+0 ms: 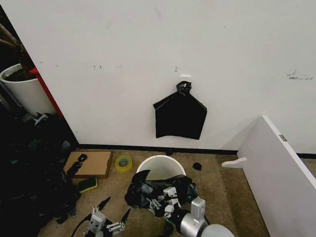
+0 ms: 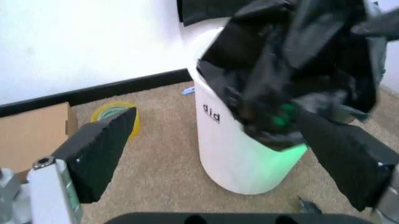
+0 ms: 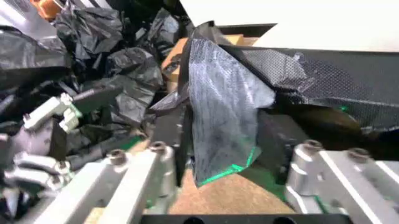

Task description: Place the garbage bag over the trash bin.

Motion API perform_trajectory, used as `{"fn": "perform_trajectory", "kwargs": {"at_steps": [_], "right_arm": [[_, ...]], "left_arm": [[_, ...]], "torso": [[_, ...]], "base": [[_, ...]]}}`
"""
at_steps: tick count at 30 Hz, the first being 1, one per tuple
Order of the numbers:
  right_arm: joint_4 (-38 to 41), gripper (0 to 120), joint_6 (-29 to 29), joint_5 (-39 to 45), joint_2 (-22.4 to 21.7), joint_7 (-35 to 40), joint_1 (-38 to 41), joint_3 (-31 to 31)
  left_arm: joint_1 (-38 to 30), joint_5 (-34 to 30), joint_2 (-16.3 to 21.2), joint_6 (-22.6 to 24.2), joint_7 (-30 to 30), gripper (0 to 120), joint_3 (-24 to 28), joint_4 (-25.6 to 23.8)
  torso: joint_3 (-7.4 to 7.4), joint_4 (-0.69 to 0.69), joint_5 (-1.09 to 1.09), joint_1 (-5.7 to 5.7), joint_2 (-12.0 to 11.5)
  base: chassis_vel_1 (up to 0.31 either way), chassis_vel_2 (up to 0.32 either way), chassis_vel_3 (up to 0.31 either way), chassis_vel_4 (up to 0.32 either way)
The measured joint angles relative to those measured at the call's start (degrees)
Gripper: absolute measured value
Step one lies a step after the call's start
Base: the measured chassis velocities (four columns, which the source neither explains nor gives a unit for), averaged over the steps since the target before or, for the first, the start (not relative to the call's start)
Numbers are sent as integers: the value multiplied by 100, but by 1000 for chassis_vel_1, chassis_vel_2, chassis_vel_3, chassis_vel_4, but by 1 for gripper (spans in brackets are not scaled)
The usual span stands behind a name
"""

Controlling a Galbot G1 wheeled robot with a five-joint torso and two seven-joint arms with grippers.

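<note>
The white trash bin [image 1: 161, 167] stands on the carpet near the wall. The black garbage bag [image 1: 159, 191] is bunched against and over the bin's near rim. My right gripper [image 1: 165, 200] is just in front of the bin, opening, with a fold of the bag [image 3: 224, 107] still between its fingers. In the left wrist view the bag [image 2: 293, 60] drapes over the top of the bin [image 2: 240, 154]. My left gripper [image 1: 112, 213] hangs low, left of the bin and apart from it, with its black fingers [image 2: 103, 144] spread wide and nothing between them.
A flat black bundle [image 1: 180, 116] hangs on the wall above the bin. Left of the bin lie a cardboard box [image 1: 91, 163], a yellow tape roll [image 1: 123, 163], a green sponge [image 1: 88, 184] and a pile of black bags [image 1: 29, 173]. A white board [image 1: 281, 168] stands at the right.
</note>
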Motion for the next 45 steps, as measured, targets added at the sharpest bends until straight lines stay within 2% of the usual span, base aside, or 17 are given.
{"fn": "perform_trajectory", "kwargs": {"at_steps": [1, 7, 8, 10, 14, 18, 23, 27, 31, 32, 36, 39, 41, 45], "right_arm": [[0, 38, 0, 0, 0, 0, 0, 0], [170, 65, 152, -448, -10, -30, -379, 177], [170, 65, 152, -448, -10, -30, -379, 177], [225, 73, 144, -706, 26, 32, -491, 183], [329, 90, -107, -1191, 54, 305, -670, 185], [428, 98, -304, -1302, 53, 516, -771, 195], [519, 100, 21, -1162, 2, 5, -818, 251], [610, 100, 197, -350, 144, -386, -467, 48], [369, 100, 166, -3, 442, -174, -122, -245], [256, 100, -35, 172, 591, 77, 13, -351], [203, 100, -187, 378, 689, 275, 93, -476], [255, 100, 173, 433, 761, 293, 97, -615], [83, 100, 616, 228, 913, 431, 217, -715], [-106, 100, 861, 156, 1006, 691, 335, -721]], "left_arm": [[0, 0, 0, 0, 0, 100, 0, 0], [-2, -4, -20, 6, -9, 100, -2, -49], [-2, -4, -20, 6, -9, 100, -2, -49], [24, -5, -28, 2, -10, 100, -7, -66], [36, -2, -32, -18, -11, 100, -11, -78], [32, -2, -26, -31, -11, 100, -11, -80], [10, -5, 1, -47, -11, 100, -5, -73], [-4, -4, 48, -55, 0, 100, 22, -80], [7, 24, 64, -57, 17, 100, 26, -108], [30, 28, 66, -61, 18, 100, 10, -124], [71, 27, 66, -77, 20, 100, -39, -137], [36, 27, 57, -84, 26, 100, -12, -134], [-106, 57, 47, -70, 27, 100, 125, -92], [-261, 92, 47, -29, 28, 100, 268, -76]], "torso": [[0, 0, 0, 0, 0], [0, 0, 0, 0, 0], [0, 0, 0, 0, 0], [0, 1, 0, 0, 0], [0, 0, 0, 0, 0], [0, 1, 0, 0, 0], [0, 0, 0, 0, 0], [0, 0, -1, 0, 0], [0, 1, -1, 0, 0], [0, 2, 0, 0, 0], [0, 1, -1, 0, 0], [0, 0, -1, 0, 0], [0, 1, -1, 0, 0], [0, 1, -1, 0, 0]], "base": [[0, 0, 0, 0], [0, 0, 0, 0], [0, 0, 0, 0], [0, 0, 0, 0], [0, 0, 0, 0], [0, 0, 0, 0], [0, 0, 0, 0], [0, 0, 0, 0], [0, 0, 0, 0], [0, 0, 0, 0], [0, 0, 0, 0], [0, 0, 0, 0], [0, 0, 0, 0], [0, 0, 0, 0]]}}
